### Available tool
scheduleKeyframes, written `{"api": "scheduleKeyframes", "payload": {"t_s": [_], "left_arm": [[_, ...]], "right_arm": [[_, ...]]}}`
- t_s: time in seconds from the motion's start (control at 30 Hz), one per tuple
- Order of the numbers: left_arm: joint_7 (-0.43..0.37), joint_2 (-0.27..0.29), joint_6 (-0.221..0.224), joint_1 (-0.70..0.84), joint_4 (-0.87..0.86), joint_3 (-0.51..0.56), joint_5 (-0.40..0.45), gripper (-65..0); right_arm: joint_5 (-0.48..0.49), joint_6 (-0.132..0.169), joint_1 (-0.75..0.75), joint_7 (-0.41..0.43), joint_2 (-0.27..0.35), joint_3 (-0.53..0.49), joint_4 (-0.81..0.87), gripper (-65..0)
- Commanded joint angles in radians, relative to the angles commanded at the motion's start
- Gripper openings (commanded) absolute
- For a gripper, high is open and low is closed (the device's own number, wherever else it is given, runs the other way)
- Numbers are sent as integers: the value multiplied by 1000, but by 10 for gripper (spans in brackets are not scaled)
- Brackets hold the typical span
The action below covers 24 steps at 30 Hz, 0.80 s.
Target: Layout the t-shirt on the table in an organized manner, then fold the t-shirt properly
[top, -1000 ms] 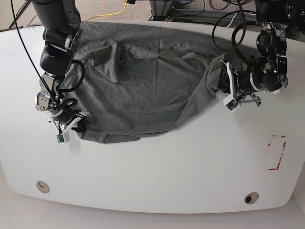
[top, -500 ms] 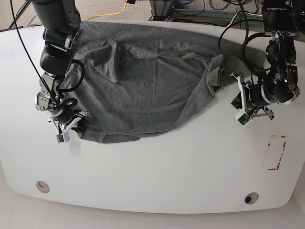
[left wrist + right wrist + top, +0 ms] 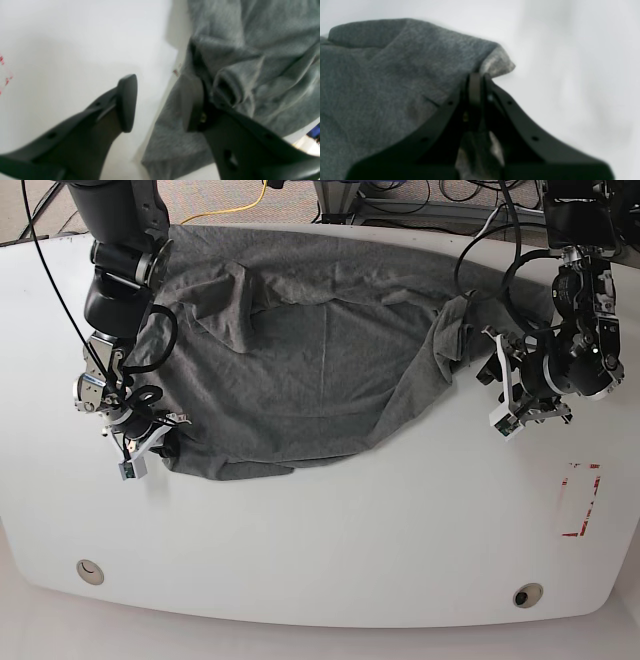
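Observation:
The grey t-shirt (image 3: pixel 310 350) lies spread and wrinkled over the far half of the white table (image 3: pixel 350 530), its right edge bunched into a fold (image 3: pixel 447 338). My left gripper (image 3: pixel 497 393) hovers open just right of that fold. In the left wrist view, the left gripper (image 3: pixel 160 102) has one finger (image 3: pixel 127 100) over bare table and the other against the t-shirt (image 3: pixel 250 50). My right gripper (image 3: pixel 148 445) is shut on the shirt's near-left corner. The right wrist view shows the right gripper (image 3: pixel 476 87) pinching the t-shirt (image 3: pixel 395 75) at its corner.
A red dashed rectangle mark (image 3: pixel 580 500) sits at the table's right side, near my left arm. Two round holes (image 3: pixel 90 571) (image 3: pixel 527 595) lie by the front edge. Cables and floor show beyond the far edge.
My left gripper let go of the shirt's right edge, drew back to the right and down, then came a little closer again. The released fold settled leftward. The right arm stayed still.

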Motion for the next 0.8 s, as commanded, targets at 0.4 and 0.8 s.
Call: {"api": "scheduleKeyframes", "payload": {"t_s": [0.4, 0.8], "left_arm": [[2, 14, 0, 20, -3, 2, 2, -360], [5, 15, 0, 46, -3, 48, -6, -360]], "right_arm": [[0, 0, 0, 2, 0, 0, 0, -650], [0, 0, 0, 2, 0, 0, 0, -650]]}}
